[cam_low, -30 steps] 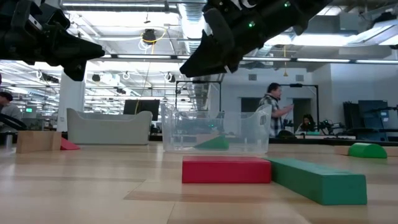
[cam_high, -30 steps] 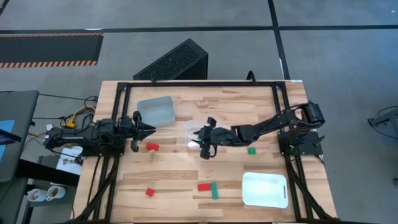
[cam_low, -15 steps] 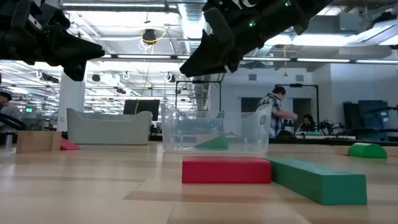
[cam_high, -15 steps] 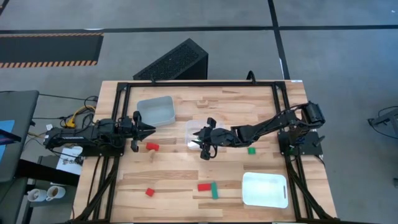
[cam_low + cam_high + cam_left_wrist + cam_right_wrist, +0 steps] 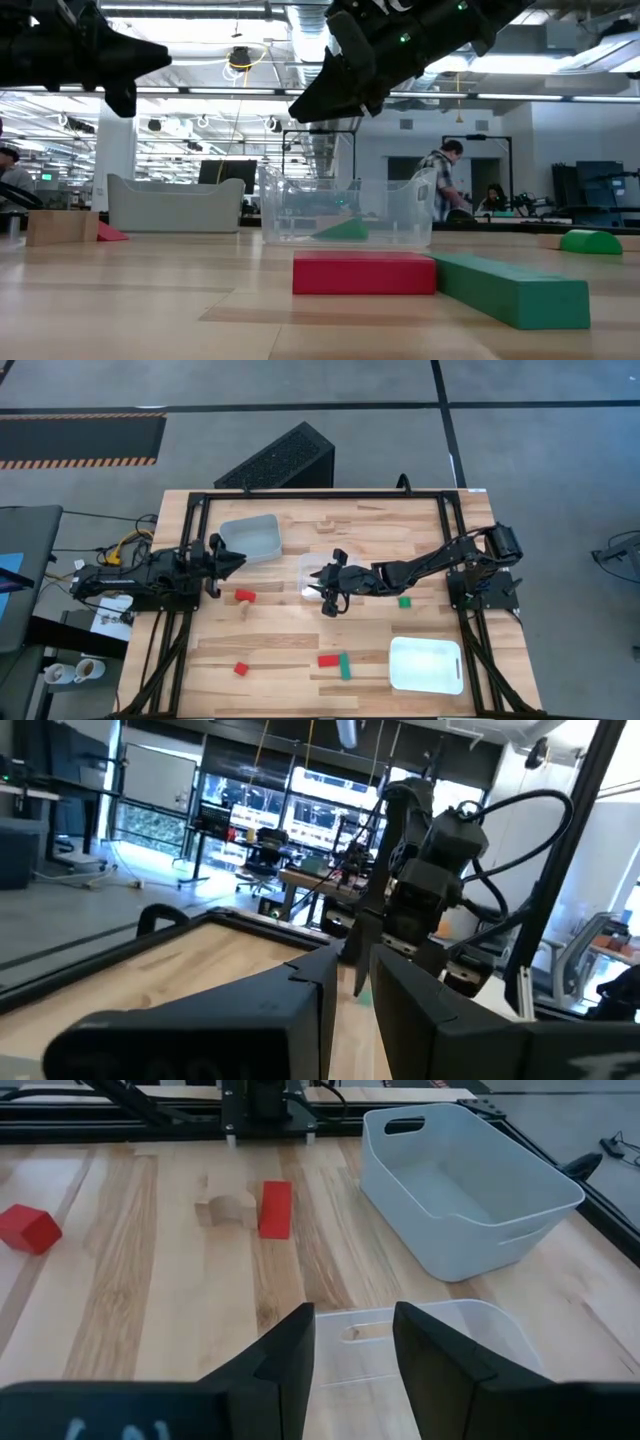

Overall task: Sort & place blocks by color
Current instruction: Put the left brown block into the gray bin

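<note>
Only the low view shows a green block (image 5: 342, 230) inside the clear bin (image 5: 345, 209).

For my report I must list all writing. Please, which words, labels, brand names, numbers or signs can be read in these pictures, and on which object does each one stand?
None can be read.
Right gripper: faint pale marks on its body, too blurred to read.
Blocks, containers and table: no writing seen.

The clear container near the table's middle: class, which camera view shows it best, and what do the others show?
The low view shows the clear container whole, side-on, a green block inside. The high view has the right gripper overlapping it; the right wrist view shows only its far part; the left wrist view misses it.
</note>
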{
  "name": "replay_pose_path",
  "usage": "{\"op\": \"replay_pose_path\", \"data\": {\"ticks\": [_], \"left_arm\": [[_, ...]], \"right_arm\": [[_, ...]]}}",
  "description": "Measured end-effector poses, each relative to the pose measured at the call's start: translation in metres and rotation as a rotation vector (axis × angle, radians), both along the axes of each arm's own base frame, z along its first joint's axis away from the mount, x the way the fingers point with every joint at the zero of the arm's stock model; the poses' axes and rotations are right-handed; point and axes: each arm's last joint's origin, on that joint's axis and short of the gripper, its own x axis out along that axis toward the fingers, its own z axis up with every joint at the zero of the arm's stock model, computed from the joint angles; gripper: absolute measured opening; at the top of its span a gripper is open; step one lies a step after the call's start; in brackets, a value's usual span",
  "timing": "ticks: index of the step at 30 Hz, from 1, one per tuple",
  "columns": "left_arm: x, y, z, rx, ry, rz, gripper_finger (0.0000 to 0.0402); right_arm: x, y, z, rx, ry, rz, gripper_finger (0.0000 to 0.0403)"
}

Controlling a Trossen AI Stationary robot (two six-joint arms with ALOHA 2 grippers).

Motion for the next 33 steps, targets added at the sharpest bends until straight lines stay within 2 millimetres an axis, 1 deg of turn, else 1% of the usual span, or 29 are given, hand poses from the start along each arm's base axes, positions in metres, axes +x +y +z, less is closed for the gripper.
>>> {"op": "replay_pose_path", "data": {"ticks": [5, 8, 12, 15, 17, 20, 23, 28, 33], "left_arm": [[0.000, 0.000, 0.000, -0.002, -0.004, 0.000, 0.0053], [0.000, 0.000, 0.002, -0.005, -0.019, 0.002, 0.0053], [0.000, 0.001, 0.001, 0.057, -0.003, 0.036, 0.0053], [-0.001, 0.002, 0.005, 0.082, -0.033, 0.075, 0.0053], [-0.002, 0.002, 0.006, 0.051, -0.053, 0.068, 0.0053], [-0.002, 0.001, 0.007, -0.042, -0.079, 0.043, 0.0053], [-0.001, 0.001, 0.004, -0.131, -0.070, 0.012, 0.0053], [0.000, 0.001, -0.002, -0.214, -0.045, -0.011, 0.0053], [0.001, 0.001, -0.002, -0.201, -0.037, -0.012, 0.0053]], "right_arm": [[0.000, 0.000, -0.001, -0.004, 0.010, 0.002, 0.0157], [-0.004, 0.002, -0.002, -0.011, 0.054, 0.008, 0.0155], [-0.011, 0.004, 0.011, -0.007, 0.035, 0.013, 0.0150], [-0.016, 0.006, 0.024, -0.001, 0.001, 0.019, 0.0145], [-0.019, 0.009, 0.031, -0.001, -0.012, 0.023, 0.0141], [-0.022, 0.014, 0.037, 0.003, -0.035, 0.039, 0.0136], [-0.023, 0.020, 0.036, 0.007, -0.030, 0.054, 0.0131], [-0.022, 0.029, 0.030, 0.016, -0.014, 0.072, 0.0126], [-0.023, 0.029, 0.031, 0.018, -0.022, 0.076, 0.0123]]}}
